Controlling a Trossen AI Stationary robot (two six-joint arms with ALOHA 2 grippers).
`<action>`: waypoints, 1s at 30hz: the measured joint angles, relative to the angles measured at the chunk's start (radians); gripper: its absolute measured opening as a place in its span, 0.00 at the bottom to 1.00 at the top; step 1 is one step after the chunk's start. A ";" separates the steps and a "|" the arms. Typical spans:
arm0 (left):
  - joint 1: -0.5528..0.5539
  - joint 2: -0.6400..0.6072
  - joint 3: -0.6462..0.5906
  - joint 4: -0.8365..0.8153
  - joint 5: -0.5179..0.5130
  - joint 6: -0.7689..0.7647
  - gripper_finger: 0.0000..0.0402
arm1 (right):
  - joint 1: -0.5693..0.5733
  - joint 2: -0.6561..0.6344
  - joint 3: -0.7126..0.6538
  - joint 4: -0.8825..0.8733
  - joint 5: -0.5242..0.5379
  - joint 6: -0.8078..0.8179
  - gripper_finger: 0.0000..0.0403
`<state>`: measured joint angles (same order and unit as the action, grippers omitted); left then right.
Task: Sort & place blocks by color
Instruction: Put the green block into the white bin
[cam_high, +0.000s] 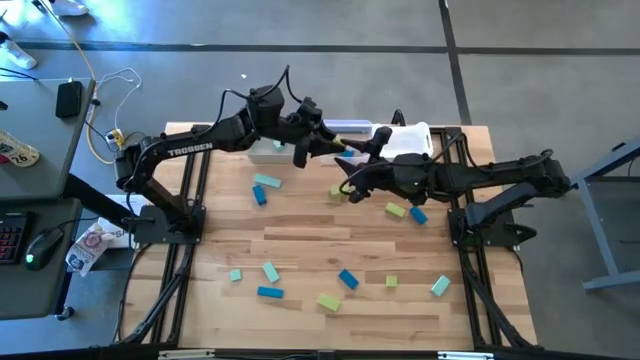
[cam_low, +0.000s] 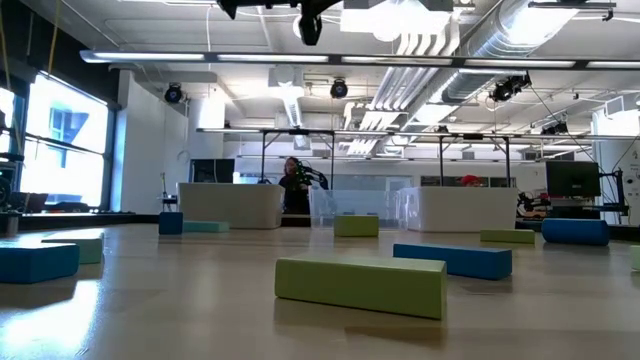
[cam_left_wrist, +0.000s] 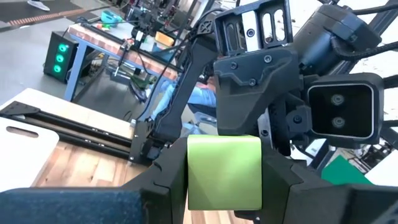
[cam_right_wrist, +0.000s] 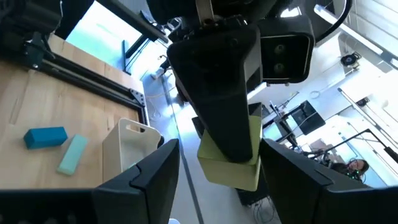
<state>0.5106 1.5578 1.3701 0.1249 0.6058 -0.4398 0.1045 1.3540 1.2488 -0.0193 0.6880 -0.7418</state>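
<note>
- Pinching one yellow-green block (cam_left_wrist: 224, 171) between the pads of the left gripper (cam_high: 318, 140), raised off the bench (cam_high: 300, 230) near the middle of its far edge.
- Facing the right gripper (cam_high: 352, 165) just beside it, fingers spread on either side of the same block but not closed on it: reads as a hand-over in mid-air, though that is a judgement.
- Hovering close to the white bins (cam_high: 266, 152) lined along the far edge; cannot tell which bin is meant for this colour.
- Leaving the other blocks (cam_high: 329, 301) scattered over the bench, mostly toward the near edge, so most of the sorting looks not yet done.
- Risking a drop if the left gripper lets go before the right one has closed.
- Risking a skewed grip, or the block twisting out, if the right fingers catch only a corner, since the left fingers cover much of it.
- Risking a knock between the two grippers, given how close they stand.
- Risking a wrong-colour bin if released from this height without lining up.
</note>
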 joint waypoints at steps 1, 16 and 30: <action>0.000 0.000 0.000 0.002 0.000 -0.003 0.28 | -0.002 0.000 0.000 0.000 0.002 0.000 0.51; -0.005 0.000 0.000 0.008 0.004 -0.006 0.29 | -0.028 0.018 0.000 0.019 0.038 -0.035 0.33; -0.005 0.000 0.000 -0.016 -0.003 0.017 0.31 | -0.027 0.028 -0.001 0.026 0.072 -0.022 0.31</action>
<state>0.5056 1.5574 1.3701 0.1092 0.6024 -0.4224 0.0776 1.3819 1.2480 0.0063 0.7605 -0.7634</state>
